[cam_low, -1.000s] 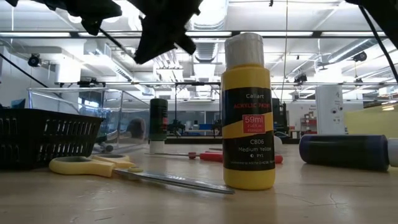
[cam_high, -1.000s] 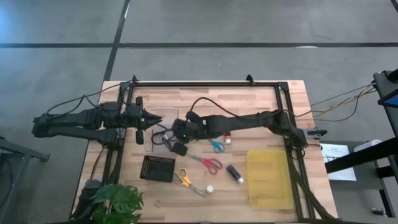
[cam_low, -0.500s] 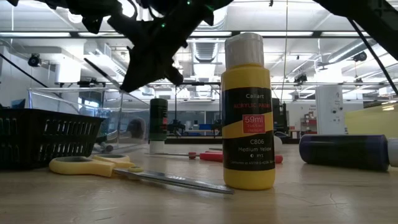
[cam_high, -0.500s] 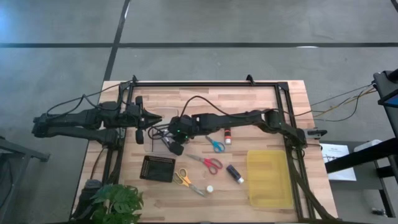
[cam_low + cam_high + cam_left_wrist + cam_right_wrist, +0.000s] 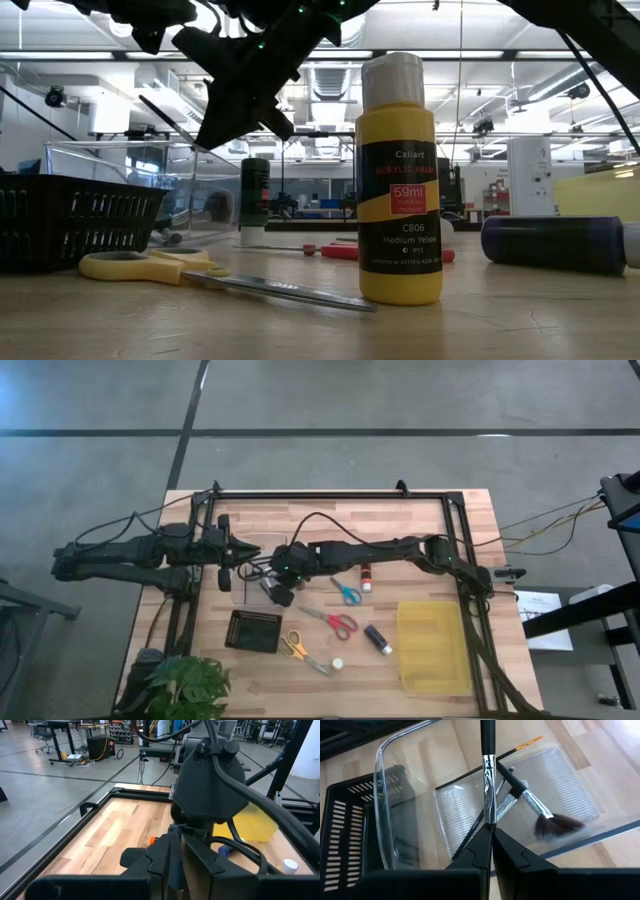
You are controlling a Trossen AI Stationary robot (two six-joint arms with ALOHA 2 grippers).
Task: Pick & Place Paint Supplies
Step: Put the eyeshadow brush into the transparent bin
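We are reaching the right tool (image 5: 277, 590) across the bench (image 5: 400, 525) so that it is hanging over the clear tray (image 5: 410, 820), with its fingers pressed together on a thin brush (image 5: 488, 775). The brush is standing out straight beyond the fingertips, above the tray's ribbed floor. Lying in the tray are a fan brush (image 5: 540, 815) with dark bristles and an orange-tipped brush (image 5: 490, 760), crossing each other.

We are holding the left tool (image 5: 238, 553) just beside the tray on the other side, with its fingers slightly open and empty. In the left wrist view, the right arm's wrist is filling the space right ahead of them.

Beside the tray, a black basket (image 5: 253, 630) is sitting on the bench. The remaining supplies are lying well apart from the tray: yellow scissors (image 5: 294, 647), red scissors (image 5: 339, 624), blue scissors (image 5: 348, 594), a red pot (image 5: 366, 578), a dark pot (image 5: 377, 639) on its side, and a white-capped pot (image 5: 338, 663). The yellow bin (image 5: 432, 648) is sitting by the bench's right side.

In the low view, a yellow paint bottle (image 5: 399, 180) is standing upright, with the yellow scissors lying just beside it.
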